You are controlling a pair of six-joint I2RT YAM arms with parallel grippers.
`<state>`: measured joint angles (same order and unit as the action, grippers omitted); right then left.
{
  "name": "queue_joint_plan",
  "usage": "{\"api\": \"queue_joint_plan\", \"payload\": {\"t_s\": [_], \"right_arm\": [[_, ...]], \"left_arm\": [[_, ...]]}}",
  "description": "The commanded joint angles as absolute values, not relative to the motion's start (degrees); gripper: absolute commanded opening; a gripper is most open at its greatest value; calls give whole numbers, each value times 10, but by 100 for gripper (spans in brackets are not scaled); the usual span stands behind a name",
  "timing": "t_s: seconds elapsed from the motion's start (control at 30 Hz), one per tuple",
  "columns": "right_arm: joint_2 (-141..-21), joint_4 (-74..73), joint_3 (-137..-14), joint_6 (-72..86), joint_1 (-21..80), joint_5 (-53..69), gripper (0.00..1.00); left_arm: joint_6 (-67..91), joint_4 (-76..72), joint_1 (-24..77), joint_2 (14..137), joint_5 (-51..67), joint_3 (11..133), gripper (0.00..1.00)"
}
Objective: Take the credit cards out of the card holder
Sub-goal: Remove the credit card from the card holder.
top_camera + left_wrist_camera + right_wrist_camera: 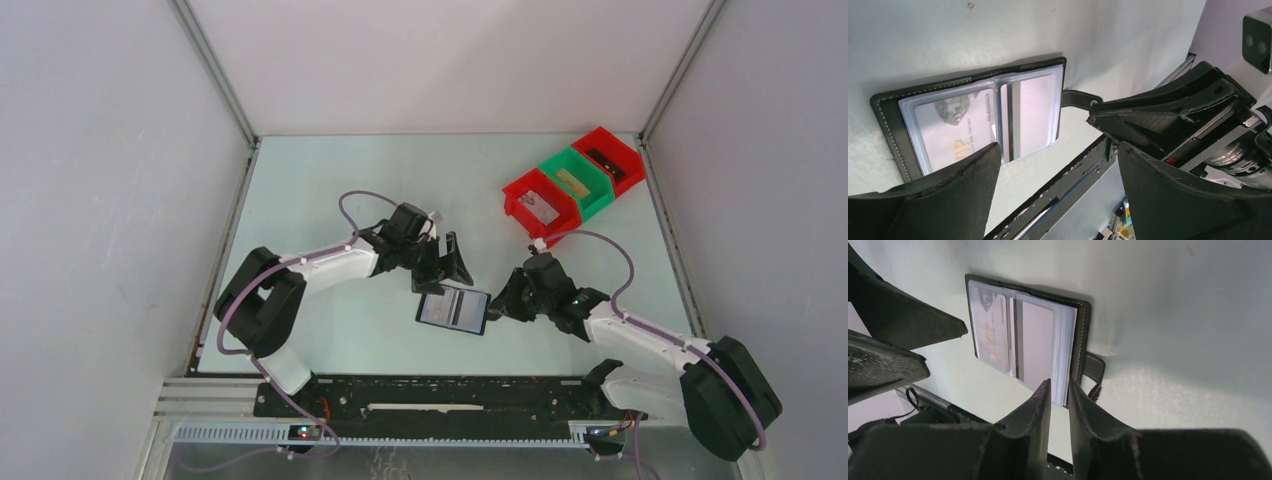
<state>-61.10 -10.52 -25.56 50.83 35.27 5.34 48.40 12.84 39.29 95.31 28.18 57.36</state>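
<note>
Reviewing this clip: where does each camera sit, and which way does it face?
Top external: above and behind the arms, looking down on the table; both arms whole, left gripper and right gripper flanking the card holder.
Left wrist: on the left arm, looking past its wide-apart fingers at the open holder; right gripper at right.
Right wrist: on the right arm, facing the holder's strap edge between its narrowly parted fingers; left gripper at left.
Shared: both wrist views show the VIP credit card and the other arm's gripper.

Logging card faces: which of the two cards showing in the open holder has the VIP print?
The card farthest from the strap; the other card shows a dark stripe instead.
</note>
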Motion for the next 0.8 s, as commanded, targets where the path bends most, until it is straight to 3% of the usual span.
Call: {"api": "queue_joint_plan", "payload": {"t_s": [0.0, 0.77], "right_arm": [[-649, -37, -276, 522, 367, 94, 27], [-776, 30, -292, 509, 377, 118, 24]], "left_arm": [[468, 130, 393, 937, 287, 550, 91], [484, 87, 394, 977, 330, 538, 91]]}}
